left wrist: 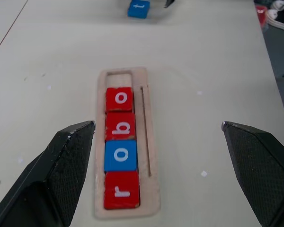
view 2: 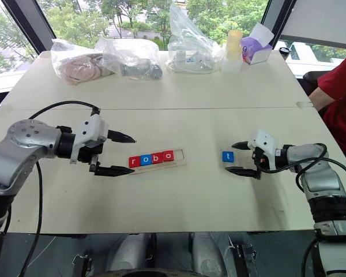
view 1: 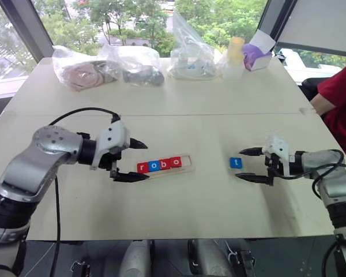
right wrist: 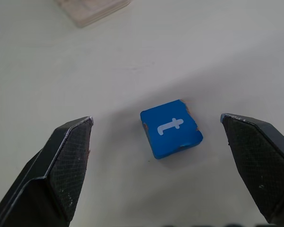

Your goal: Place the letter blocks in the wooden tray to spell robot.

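Four letters seated, the "t" still loose on the table.

My right gripper (right wrist: 156,137) has its fingers spread wide and holds nothing, with the blue t block (right wrist: 170,128) lying flat between them, touching neither. The wooden tray (view 1: 187,168) sits well apart at about nine o'clock from that block, holding r, o, b, o with one slot free at its three o'clock end. My left gripper (view 1: 131,159) is also fully open and empty, at the tray's nine o'clock end. I judge that the block lies skewed to my fingers, so closing could pinch its corners and twist it, or it could jam on the tray's rim.
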{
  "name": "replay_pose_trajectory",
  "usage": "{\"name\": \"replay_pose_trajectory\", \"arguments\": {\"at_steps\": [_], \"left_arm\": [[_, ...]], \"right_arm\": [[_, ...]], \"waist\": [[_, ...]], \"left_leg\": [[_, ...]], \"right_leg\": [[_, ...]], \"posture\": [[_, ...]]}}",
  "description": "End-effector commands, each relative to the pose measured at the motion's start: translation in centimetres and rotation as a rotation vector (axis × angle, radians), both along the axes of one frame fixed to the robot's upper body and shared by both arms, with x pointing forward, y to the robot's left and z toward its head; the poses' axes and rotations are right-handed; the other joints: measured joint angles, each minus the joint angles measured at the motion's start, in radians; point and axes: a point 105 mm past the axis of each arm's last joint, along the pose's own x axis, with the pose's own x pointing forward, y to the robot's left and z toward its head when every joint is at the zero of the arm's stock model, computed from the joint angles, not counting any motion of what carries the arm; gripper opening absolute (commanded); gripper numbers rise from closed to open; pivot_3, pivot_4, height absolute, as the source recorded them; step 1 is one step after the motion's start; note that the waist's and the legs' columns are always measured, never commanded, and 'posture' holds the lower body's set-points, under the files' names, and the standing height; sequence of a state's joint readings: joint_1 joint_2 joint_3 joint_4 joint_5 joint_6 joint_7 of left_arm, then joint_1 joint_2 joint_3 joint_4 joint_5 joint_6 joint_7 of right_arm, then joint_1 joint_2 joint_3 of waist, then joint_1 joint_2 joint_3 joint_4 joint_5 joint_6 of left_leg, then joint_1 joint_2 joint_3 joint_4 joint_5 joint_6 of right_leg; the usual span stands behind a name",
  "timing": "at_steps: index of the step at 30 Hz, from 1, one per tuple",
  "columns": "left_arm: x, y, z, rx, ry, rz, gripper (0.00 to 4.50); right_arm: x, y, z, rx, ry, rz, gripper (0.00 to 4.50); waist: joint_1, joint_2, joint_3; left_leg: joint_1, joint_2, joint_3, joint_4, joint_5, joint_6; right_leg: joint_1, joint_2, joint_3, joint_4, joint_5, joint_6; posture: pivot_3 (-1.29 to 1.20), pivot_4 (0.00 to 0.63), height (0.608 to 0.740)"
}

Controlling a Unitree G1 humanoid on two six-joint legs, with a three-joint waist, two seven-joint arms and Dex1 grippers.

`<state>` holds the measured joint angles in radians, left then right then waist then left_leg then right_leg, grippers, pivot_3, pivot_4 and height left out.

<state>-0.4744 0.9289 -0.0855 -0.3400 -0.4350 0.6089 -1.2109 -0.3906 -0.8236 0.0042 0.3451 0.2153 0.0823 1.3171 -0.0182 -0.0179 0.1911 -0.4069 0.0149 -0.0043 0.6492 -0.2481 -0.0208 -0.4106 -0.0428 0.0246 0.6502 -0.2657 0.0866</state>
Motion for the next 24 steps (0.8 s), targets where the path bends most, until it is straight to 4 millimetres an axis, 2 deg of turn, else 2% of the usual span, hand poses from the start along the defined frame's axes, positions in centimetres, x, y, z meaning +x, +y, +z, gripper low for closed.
{"name": "replay_pose_trajectory", "arguments": {"at_steps": [1,4,6,8,11,12,15,17,19,21,24], "left_arm": [[0.6,1.6,2.0,0.006,-0.081,0.082,4.50],[0.4,2.0,2.1,0.010,-0.071,0.094,4.50],[0.4,2.2,2.1,0.019,-0.069,0.097,4.50],[0.4,2.3,2.1,0.022,-0.070,0.102,4.50],[0.5,2.6,2.3,0.022,-0.073,0.115,4.50],[0.6,2.7,2.3,0.020,-0.078,0.125,4.50],[1.2,3.5,2.7,0.000,-0.085,0.178,4.50],[1.1,4.2,2.4,0.010,-0.065,0.199,4.50],[0.8,4.5,1.9,0.023,-0.044,0.198,4.50],[0.7,4.7,1.5,0.029,-0.035,0.207,4.50],[0.3,5.3,0.8,0.057,-0.022,0.230,4.50]], "right_arm": [[0.7,-0.4,-0.1,-0.029,-0.038,0.021,4.49],[1.3,0.0,-0.9,-0.029,-0.043,0.024,4.49],[1.4,0.3,-1.4,-0.021,-0.038,0.029,3.95],[1.3,0.5,-1.9,-0.018,-0.027,0.040,3.14],[1.1,0.6,-2.3,-0.015,-0.018,0.038,1.50],[1.2,0.6,-2.3,-0.020,-0.025,0.033,1.15],[2.0,1.6,-1.6,-0.015,-0.064,0.041,1.18],[3.3,4.5,1.1,0.073,-0.112,0.090,1.18],[3.7,7.6,2.7,0.115,-0.111,0.185,1.18],[3.6,9.5,2.7,0.094,-0.098,0.265,1.18],[3.6,10.7,2.3,0.065,-0.082,0.318,1.18]], "waist": [[0.000,0.000,0.000],[0.000,0.000,0.000],[0.000,0.000,0.000],[-0.002,0.000,0.000],[-0.002,0.000,0.000],[-0.002,0.000,0.000],[-0.003,0.000,0.000],[-0.017,0.000,0.000],[-0.032,0.000,0.000],[-0.031,0.001,0.000],[-0.023,0.000,0.000]], "left_leg": [[0.000,0.000,0.000,0.000,0.000,0.000],[0.000,0.000,0.000,0.000,0.000,0.000],[0.000,0.000,0.000,0.000,0.000,0.000],[0.000,0.000,0.000,0.000,0.000,0.000],[0.002,0.000,0.000,0.001,0.000,0.000],[0.003,0.000,0.000,0.001,0.000,0.000],[0.004,0.000,0.001,0.001,0.000,0.000],[0.006,0.001,0.001,0.001,0.000,0.000],[0.007,0.001,0.001,0.000,0.000,-0.001],[0.008,0.001,0.001,-0.001,0.000,-0.001],[0.008,0.002,0.000,-0.002,0.000,-0.001]], "right_leg": [[0.000,0.000,0.000,0.000,0.000,0.000],[0.000,0.000,0.000,0.000,0.000,0.000],[0.000,0.000,0.000,0.000,0.000,0.000],[0.001,0.000,0.000,0.000,0.000,0.000],[0.002,0.000,0.000,0.001,0.000,0.000],[0.002,0.000,0.000,0.001,0.000,-0.001],[0.004,0.000,0.001,0.001,0.000,-0.001],[0.004,0.000,0.001,0.002,0.000,-0.001],[0.003,0.000,0.003,0.004,0.001,-0.002],[0.003,0.000,0.003,0.006,0.001,-0.002],[0.003,0.001,0.002,0.006,0.001,-0.002]], "posture": [[0.00,0.150,0.740],[0.00,0.150,0.740],[0.00,0.150,0.740],[0.00,0.150,0.740],[0.00,0.150,0.740],[0.00,0.150,0.740],[0.00,0.150,0.740],[0.00,0.150,0.740],[0.00,0.150,0.740],[0.00,0.150,0.740],[0.00,0.150,0.740]]}}
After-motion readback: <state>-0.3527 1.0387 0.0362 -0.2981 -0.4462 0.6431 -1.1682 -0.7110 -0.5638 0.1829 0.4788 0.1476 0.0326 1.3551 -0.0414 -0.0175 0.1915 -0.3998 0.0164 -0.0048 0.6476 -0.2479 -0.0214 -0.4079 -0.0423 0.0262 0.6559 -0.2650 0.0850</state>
